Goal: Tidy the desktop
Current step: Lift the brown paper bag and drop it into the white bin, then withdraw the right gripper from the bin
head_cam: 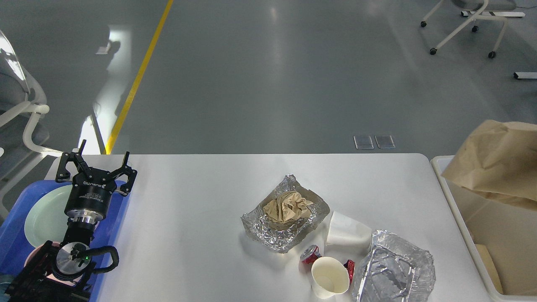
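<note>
The desktop [188, 235] fills the lower middle of the frame. At its lower centre lie a foil tray [285, 214] holding crumpled paper [287, 206], two paper cups [330, 277], a red can [311, 254] and more foil [393, 273]. Lower left, the left gripper [97, 162] hangs spread wide and empty above a blue tray [14, 228]. At the right edge, a brown bag [497, 161] hangs over the cream bin [455, 212]; the right gripper is out of frame.

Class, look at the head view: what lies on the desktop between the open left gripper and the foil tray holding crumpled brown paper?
Nothing: in the head view, bare desktop separates the left gripper from the foil tray.
</note>
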You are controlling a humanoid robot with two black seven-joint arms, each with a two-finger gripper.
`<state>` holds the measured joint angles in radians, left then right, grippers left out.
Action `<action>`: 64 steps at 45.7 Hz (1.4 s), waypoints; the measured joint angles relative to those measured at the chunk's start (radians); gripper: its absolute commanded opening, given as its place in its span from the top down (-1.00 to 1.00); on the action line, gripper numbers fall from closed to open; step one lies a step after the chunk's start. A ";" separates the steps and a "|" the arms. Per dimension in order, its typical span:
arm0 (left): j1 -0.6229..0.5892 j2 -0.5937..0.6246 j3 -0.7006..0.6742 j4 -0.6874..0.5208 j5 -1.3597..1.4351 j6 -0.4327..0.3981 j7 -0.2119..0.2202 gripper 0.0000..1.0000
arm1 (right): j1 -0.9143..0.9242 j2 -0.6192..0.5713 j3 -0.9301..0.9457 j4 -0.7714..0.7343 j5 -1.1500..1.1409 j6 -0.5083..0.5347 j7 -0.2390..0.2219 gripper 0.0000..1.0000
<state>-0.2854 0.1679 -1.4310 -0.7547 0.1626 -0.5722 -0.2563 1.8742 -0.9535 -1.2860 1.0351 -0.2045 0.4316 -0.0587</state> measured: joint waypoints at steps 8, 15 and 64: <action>0.000 0.000 0.000 0.000 0.000 0.000 0.000 -0.93 | -0.355 -0.023 0.271 -0.198 0.055 -0.099 0.002 1.00; -0.001 0.000 0.000 0.000 0.000 0.000 0.000 -0.93 | -0.690 0.008 0.549 -0.347 0.064 -0.216 -0.001 1.00; -0.001 0.000 0.000 0.000 0.000 0.000 0.002 -0.93 | -1.336 0.557 0.876 -0.905 0.066 -0.563 -0.004 1.00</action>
<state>-0.2869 0.1679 -1.4312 -0.7547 0.1626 -0.5722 -0.2545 0.5381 -0.3963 -0.4099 0.1299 -0.1380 -0.1311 -0.0628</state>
